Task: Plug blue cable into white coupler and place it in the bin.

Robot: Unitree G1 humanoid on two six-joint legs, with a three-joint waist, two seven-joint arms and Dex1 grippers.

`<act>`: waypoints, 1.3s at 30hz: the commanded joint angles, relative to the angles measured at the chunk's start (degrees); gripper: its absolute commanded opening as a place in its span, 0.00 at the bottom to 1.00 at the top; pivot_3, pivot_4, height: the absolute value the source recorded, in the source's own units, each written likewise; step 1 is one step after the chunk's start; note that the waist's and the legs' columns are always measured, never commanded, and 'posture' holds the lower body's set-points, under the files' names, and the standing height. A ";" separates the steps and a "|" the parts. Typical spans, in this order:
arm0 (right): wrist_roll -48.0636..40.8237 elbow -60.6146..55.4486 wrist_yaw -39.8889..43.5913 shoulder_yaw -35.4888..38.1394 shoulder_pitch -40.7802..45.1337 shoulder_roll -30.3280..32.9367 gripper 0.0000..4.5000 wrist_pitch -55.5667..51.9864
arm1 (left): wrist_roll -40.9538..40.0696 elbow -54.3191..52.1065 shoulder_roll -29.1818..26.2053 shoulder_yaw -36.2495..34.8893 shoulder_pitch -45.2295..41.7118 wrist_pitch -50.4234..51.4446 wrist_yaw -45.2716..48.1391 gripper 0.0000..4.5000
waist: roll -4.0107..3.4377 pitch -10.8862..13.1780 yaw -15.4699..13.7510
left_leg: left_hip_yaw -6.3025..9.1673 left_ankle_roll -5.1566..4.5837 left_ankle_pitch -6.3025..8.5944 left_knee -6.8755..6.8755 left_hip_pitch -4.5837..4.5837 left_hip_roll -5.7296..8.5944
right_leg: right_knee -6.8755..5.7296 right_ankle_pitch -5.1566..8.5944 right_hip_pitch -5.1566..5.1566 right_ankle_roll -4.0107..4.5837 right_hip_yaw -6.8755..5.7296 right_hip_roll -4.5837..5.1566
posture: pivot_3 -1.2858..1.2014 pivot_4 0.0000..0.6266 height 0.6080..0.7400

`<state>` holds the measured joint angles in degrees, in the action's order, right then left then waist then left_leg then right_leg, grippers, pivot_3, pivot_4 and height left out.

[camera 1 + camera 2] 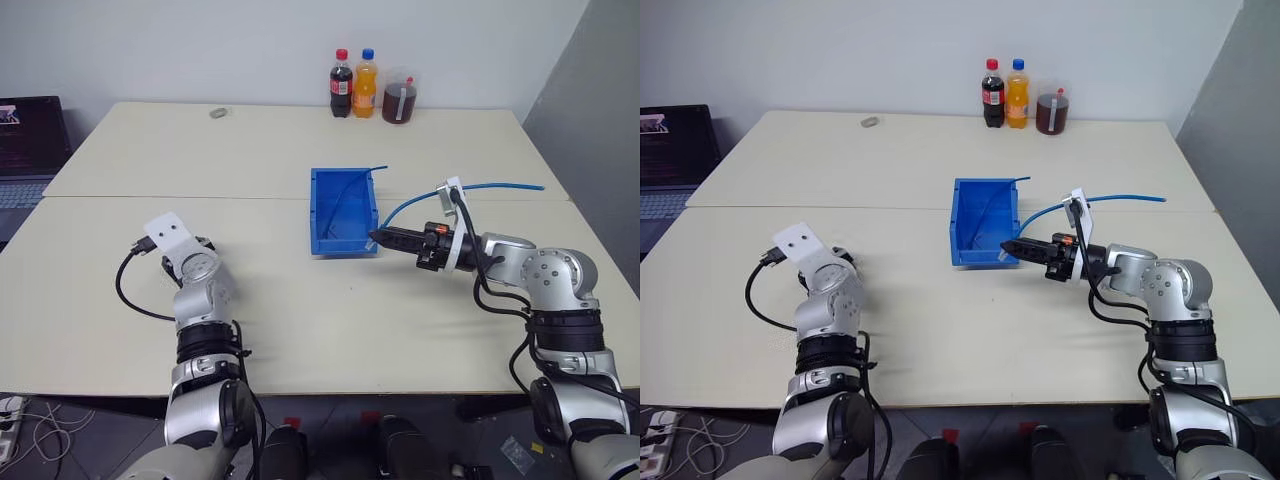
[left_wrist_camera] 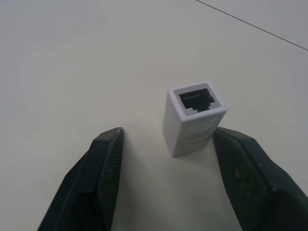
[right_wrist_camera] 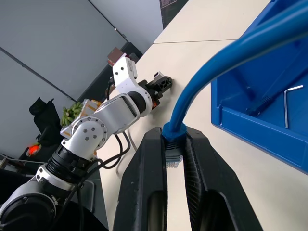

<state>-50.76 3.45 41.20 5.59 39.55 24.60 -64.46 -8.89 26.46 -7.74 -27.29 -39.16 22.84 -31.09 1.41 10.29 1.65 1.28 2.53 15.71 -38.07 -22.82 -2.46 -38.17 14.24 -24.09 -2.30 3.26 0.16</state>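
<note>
The white coupler stands on end on the table, its dark socket facing up. My left gripper is open around it; one finger is close against its side and the other finger stands off with a gap. My right gripper points left at the front lip of the bin. It is shut on the blue cable just behind the clear plug. The cable trails back to the right across the table.
A thin dark blue cable and a small metal key lie in the bin. Two bottles and a jar of dark drink stand at the table's far edge. A laptop sits off to the left.
</note>
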 commanded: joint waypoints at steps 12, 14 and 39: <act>-0.28 -2.89 0.19 1.02 -0.33 0.37 0.05 0.65 | 0.05 2.76 -2.51 0.79 -0.61 -1.08 1.10 0.17 | 0.00 0.00 -0.02 | 0.04 0.02 -0.01 0.00 0.00 0.00 | -0.03 0.00 0.00 0.00 -0.05 0.01 | 0.52 0.24 1.00; -0.33 -3.31 0.01 1.07 -0.77 0.21 0.05 0.70 | 0.27 1.38 -2.71 1.60 0.36 -0.06 2.18 0.17 | 0.00 0.00 -0.02 | 0.04 0.02 -0.01 0.00 0.00 0.00 | -0.03 0.00 0.00 0.00 -0.06 0.01 | 0.52 0.24 1.00; 12.98 -13.26 3.92 -12.39 -0.81 2.83 0.05 14.23 | -5.72 -22.10 -28.29 41.55 18.86 -15.46 97.63 0.17 | -0.09 0.07 0.06 | 0.10 0.11 -0.07 0.10 -0.05 -0.10 | 0.08 0.10 -0.03 0.15 -0.27 -0.06 | 0.52 0.24 1.00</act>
<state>-41.08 -7.95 42.70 -4.54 37.98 26.29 -54.83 -16.45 -0.03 -37.04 12.78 -18.23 12.61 63.41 1.32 10.35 1.70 1.38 2.64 15.65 -37.97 -22.87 -2.59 -38.10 14.35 -24.12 -2.14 3.00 0.08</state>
